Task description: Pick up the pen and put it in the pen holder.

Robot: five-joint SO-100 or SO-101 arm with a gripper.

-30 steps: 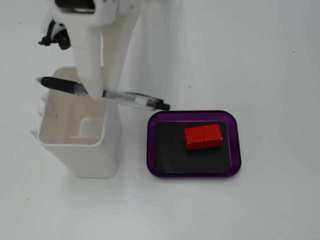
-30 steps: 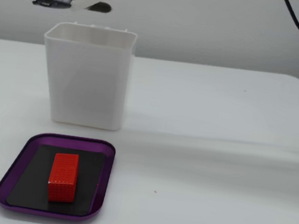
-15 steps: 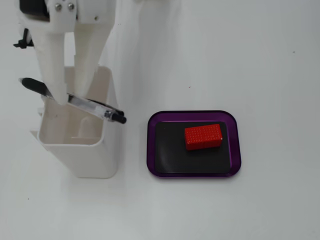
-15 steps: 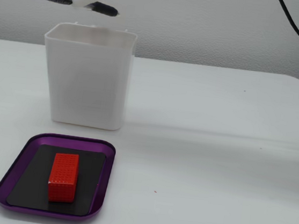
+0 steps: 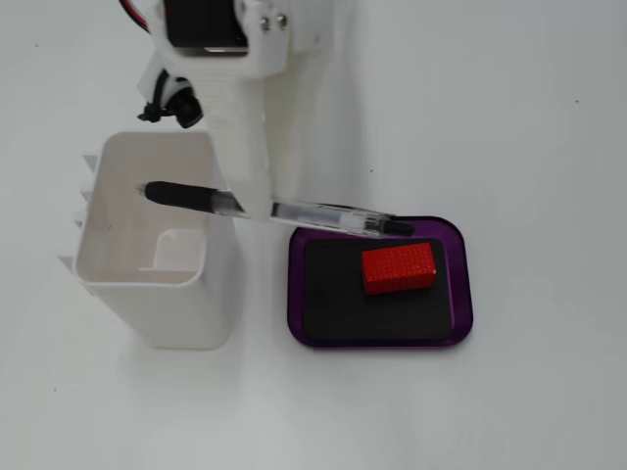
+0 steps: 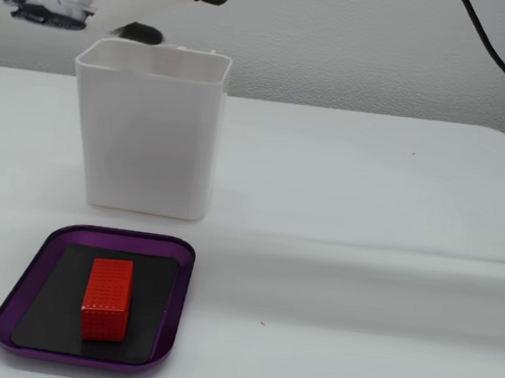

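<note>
Fixed view from above: white gripper (image 5: 250, 201) clamps a pen (image 5: 284, 209) at mid-barrel, held roughly level w/ its dark grip end over the open white pen holder (image 5: 176, 313) & its clip end reaching over a purple tray (image 5: 294, 294) w/ a red block (image 5: 398, 267). Step in hand: carrying pen to holder. Next, I'd judge, tip it grip-end down, then release inside.

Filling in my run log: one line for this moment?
gripper: shut on pen | pen: level, grip end over pen holder | not released
</note>
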